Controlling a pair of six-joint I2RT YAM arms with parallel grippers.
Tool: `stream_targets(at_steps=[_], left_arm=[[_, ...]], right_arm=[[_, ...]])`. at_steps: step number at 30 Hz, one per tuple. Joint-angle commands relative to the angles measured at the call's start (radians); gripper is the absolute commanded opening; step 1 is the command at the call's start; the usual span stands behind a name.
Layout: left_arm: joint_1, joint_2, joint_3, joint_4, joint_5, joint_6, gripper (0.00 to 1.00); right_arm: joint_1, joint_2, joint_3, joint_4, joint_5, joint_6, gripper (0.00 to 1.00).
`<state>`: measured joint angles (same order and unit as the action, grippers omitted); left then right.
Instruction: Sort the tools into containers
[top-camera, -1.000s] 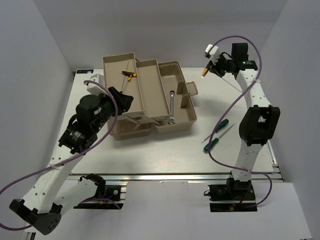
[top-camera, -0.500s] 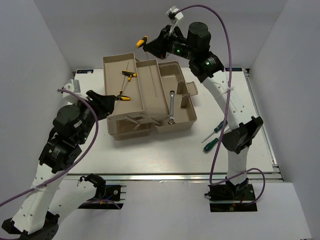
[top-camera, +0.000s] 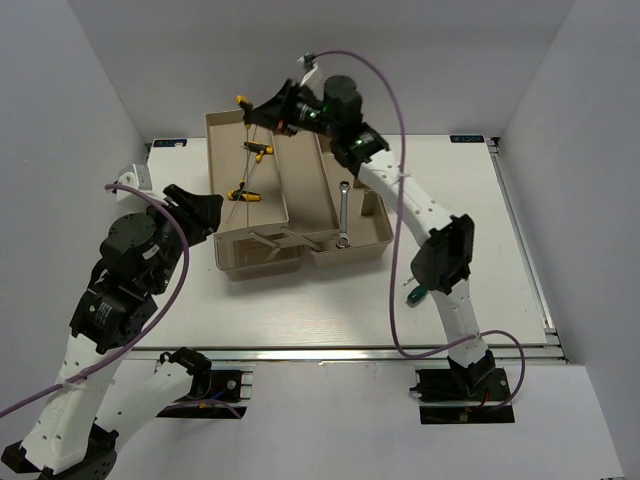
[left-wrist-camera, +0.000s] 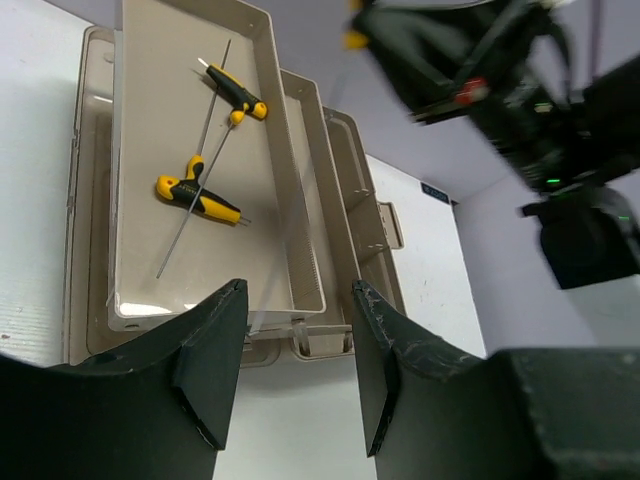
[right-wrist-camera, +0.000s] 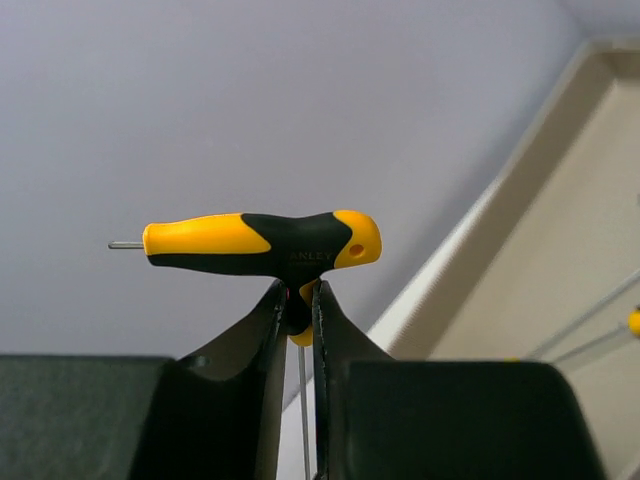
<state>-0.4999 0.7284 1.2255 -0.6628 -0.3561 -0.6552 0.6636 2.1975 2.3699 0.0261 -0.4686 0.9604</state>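
The white table (top-camera: 300, 310) is taken up at its middle by the open beige toolbox base (top-camera: 372, 242). The long left tray (top-camera: 224, 140) is set on the toolbox's 9 o'clock side, its long axis run roughly from 12 to 6 o'clock. The right arm is stretched across the toolbox, and the right gripper (top-camera: 262, 112) is held high at the tray's 12 o'clock rim; whether over it or just beyond cannot be told. Its jaws are clamped on a yellow-and-black T-handle hex key (right-wrist-camera: 260, 245), the handle carried crosswise and the thin shaft hung downward. The tray floor is thus judged to lie below and toward 6 o'clock of this gripper, so a short lowering and release seems called for. The left gripper (left-wrist-camera: 295, 370) is parked near the tray's 8 o'clock side, jaws parted, nothing held. A far hex key (top-camera: 259, 150) and a near hex key (top-camera: 241, 194) are laid in the tray, so bare floor is left mainly along its 9 o'clock wall. A silver wrench (top-camera: 343, 212) is seen in the toolbox base, and a green screwdriver handle (top-camera: 413, 293) is glimpsed on the table at 5 o'clock
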Motion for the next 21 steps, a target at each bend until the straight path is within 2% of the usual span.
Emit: stream_targets(at_steps=[1,6,7,8,9,11,17,21], left_arm=[[-0.003,0.005,0.034,-0.027,-0.001,-0.004,0.56],[-0.003,-0.012,0.009,-0.018,0.006,-0.023,0.55],[-0.003,-0.012,0.002,-0.015,0.008,-0.024,0.55],[-0.003,-0.009,-0.001,-0.011,0.015,-0.024,0.56],[-0.003,-0.003,-0.001,-0.001,0.022,-0.023,0.56],[-0.003,0.022,0.008,0.005,0.031,-0.011,0.56],[-0.005,0.06,0.02,0.034,0.058,0.015,0.57],[-0.003,0.065,0.014,0.038,0.077,0.011,0.57]], right_arm=[[0.025,0.033,-0.011,0.041,0.062,-0.014,0.0],[0.021,0.053,-0.069,0.044,0.096,-0.115,0.0],[0.018,0.057,-0.07,0.037,0.099,-0.144,0.06],[0.018,0.07,-0.072,0.037,0.097,-0.155,0.19],[0.016,0.074,-0.074,0.037,0.096,-0.164,0.16],[0.008,0.085,-0.075,0.043,0.113,-0.17,0.03],[-0.012,0.123,-0.021,0.032,0.176,-0.143,0.0],[-0.033,0.09,-0.079,0.069,0.173,-0.05,0.0]])
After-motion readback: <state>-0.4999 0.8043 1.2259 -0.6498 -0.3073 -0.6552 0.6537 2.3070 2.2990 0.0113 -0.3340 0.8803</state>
